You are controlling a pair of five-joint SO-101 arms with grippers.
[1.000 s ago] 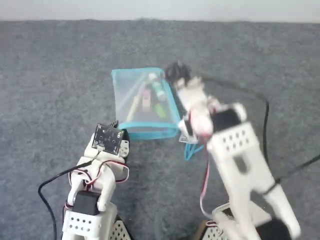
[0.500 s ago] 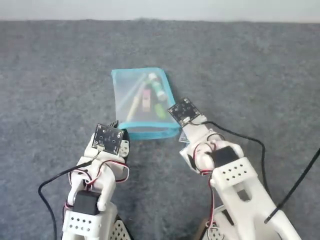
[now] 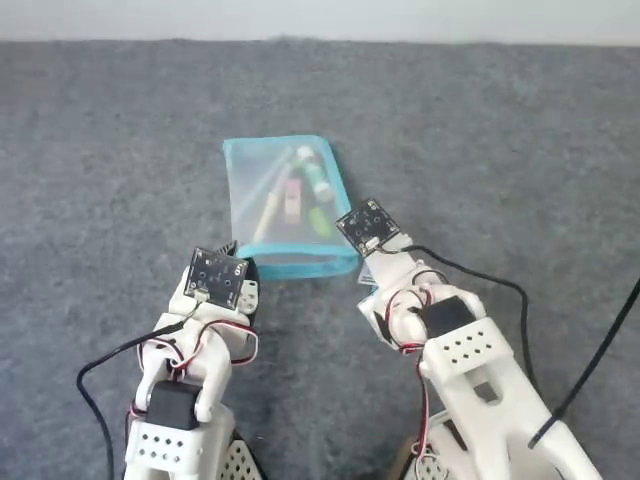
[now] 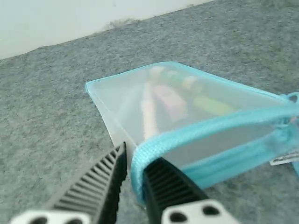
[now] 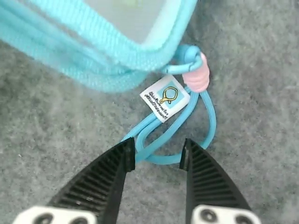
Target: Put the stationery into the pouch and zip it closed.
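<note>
Our left gripper (image 4: 135,162) is closed on the near corner of the pouch (image 4: 187,107), with the teal zipper edge (image 4: 210,128) pinched between its ribbed fingers (image 4: 166,184). From that grip the zipper edge runs off across the front of the pouch toward the other arm. Beyond it the translucent body lies flat, and the stationery (image 3: 292,198) shows through it: a yellowish pen, a pink piece and green pieces lying side by side, all inside the teal border.

Our right gripper (image 5: 158,151) stands with its fingers apart, low over the grey mat (image 3: 500,130). The bend of the teal cord loop (image 5: 205,126) lies between the fingertips, touching or nearly touching both. Just ahead of the tips a white tag (image 5: 164,97) rests on the cord. A little farther on, a pink bead (image 5: 197,77) sits where the cord joins the pouch corner.

The two grippers are at opposite ends of the pouch's near edge, well apart from each other. The mat spreads wide to either side of both arms. Past the pouch's far edge it continues to a pale wall (image 3: 320,18).
</note>
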